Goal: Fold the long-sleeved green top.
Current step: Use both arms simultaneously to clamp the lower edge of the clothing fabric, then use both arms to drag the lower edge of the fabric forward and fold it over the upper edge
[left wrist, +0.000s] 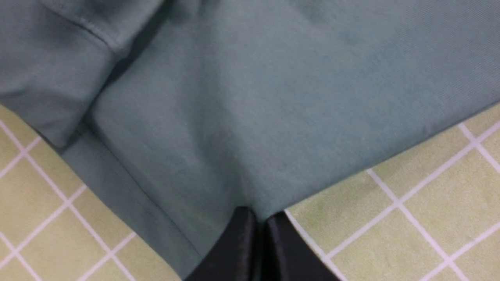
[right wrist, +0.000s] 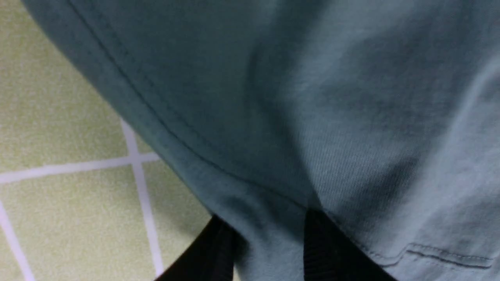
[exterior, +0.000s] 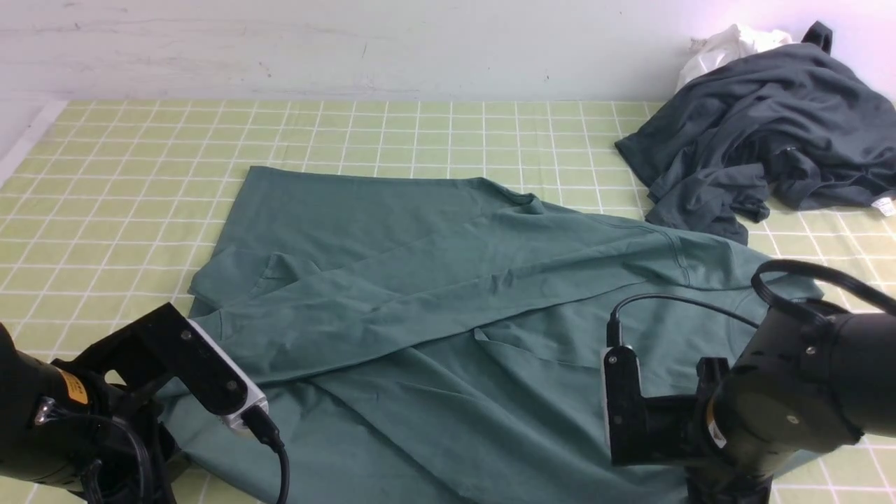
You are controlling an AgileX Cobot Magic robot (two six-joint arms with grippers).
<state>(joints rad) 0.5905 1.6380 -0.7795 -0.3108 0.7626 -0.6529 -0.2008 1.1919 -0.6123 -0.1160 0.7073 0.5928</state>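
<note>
Nearest the robot, the green long-sleeved top point(exterior: 434, 280) lies spread flat on the yellow-green checked table point(exterior: 126, 175), its near edge reaching down between the two arms; its long axis runs across the table from side to side, tilted a little, with a stitched shoulder seam towards the right and a straight edge towards the left; one sleeve point(exterior: 448, 280) is laid slantwise over the body, from the far right down to the near left.

At the near left corner, the left gripper point(left wrist: 261, 218) has its jaws pressed together on the very edge of the top, and the cloth draws into soft creases towards the pinch. At the near right, the right gripper point(right wrist: 269, 230) stands with its jaws parted, the stitched hem bunched in the gap between them (whether the pads touch it cannot be told).

Farther off, at the far right against the wall and right next to the top, a dark grey garment point(exterior: 763, 133) lies crumpled in a heap; a white cloth point(exterior: 728, 45) shows behind it.
</note>
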